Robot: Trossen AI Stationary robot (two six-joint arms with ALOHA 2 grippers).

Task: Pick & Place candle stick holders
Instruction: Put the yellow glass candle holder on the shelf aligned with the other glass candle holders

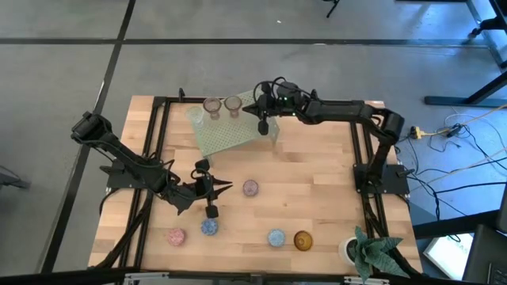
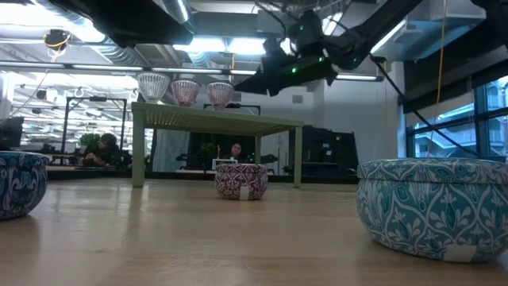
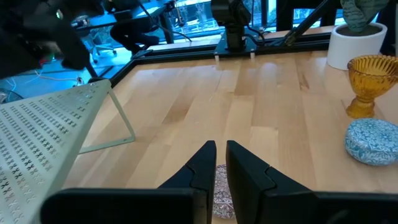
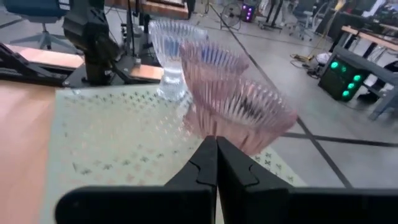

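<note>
Glass candle stick holders (image 1: pixel 222 106) stand on the green rack (image 1: pixel 230 133), upper centre; others lie across the bench (image 1: pixel 317 198). Fragile, slippery: grip the stem. Right gripper (image 1: pixel 264 125) fingers closed, empty; left gripper (image 1: pixel 211 210) fingers nearly closed, empty.

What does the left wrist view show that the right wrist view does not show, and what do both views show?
Only the left wrist view shows the amber stemmed holder, a blue patterned holder, the white pot and the left gripper, shut above a mauve patterned holder.

Only the right wrist view shows two pink ribbed holders, a clear holder behind them and the shut right gripper.

Both show the pale green rack and the wooden table.
</note>
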